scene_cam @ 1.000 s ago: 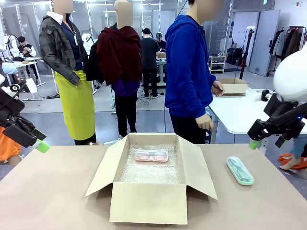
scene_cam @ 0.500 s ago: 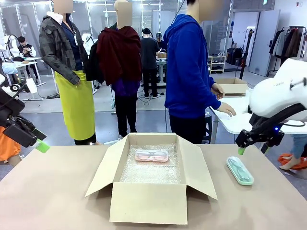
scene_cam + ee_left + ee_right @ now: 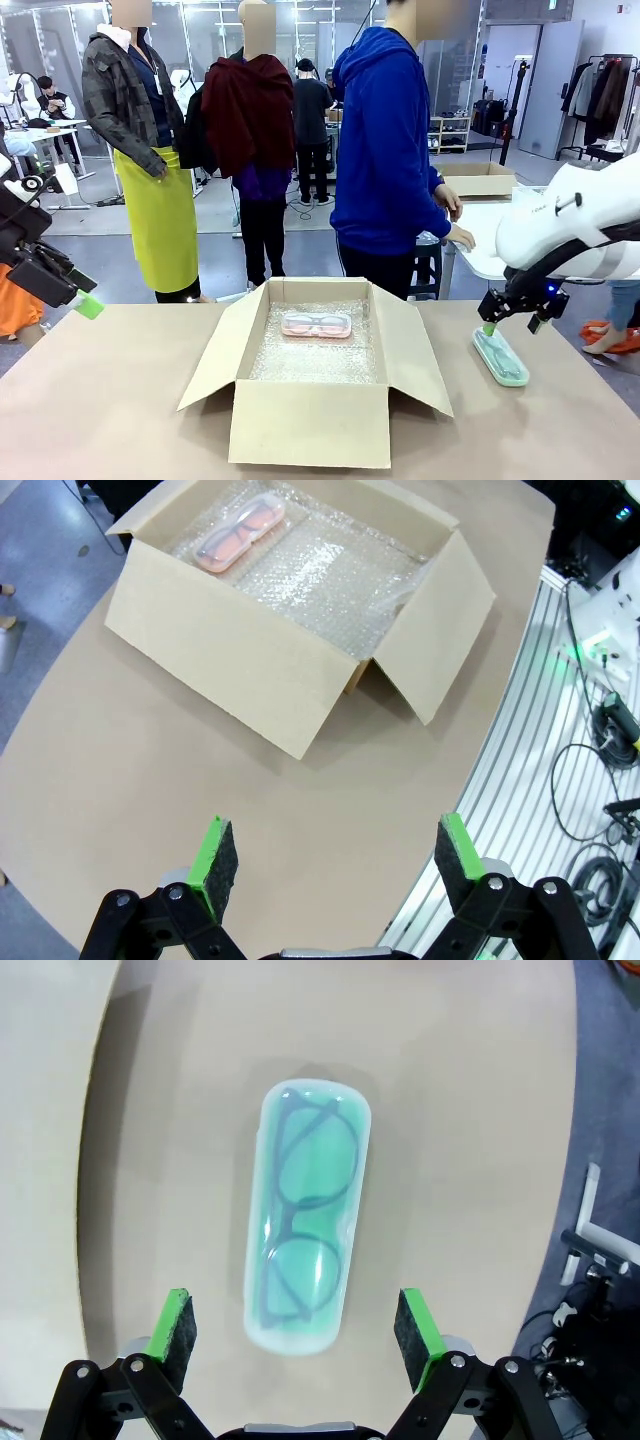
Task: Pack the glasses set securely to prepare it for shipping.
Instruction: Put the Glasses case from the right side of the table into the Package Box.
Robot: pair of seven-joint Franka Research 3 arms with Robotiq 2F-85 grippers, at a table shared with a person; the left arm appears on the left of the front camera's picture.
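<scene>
Mint-green case (image 3: 305, 1215) lies below the right fingers (image 3: 178, 1322), spread wide and apparently not touching; left fingers (image 3: 215, 865) gape empty.

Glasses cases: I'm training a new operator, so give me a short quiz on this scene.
1. True or false: the pink case lies on the bubble wrap inside the cardboard box.
2. The mint green case lies: A) inside the box B) on the table beside the box C) in a person's hand.
3. Fill in: the right gripper hangs above the mint green case with its jaws ____.
Key: 1 true; 2 B; 3 open.
</scene>
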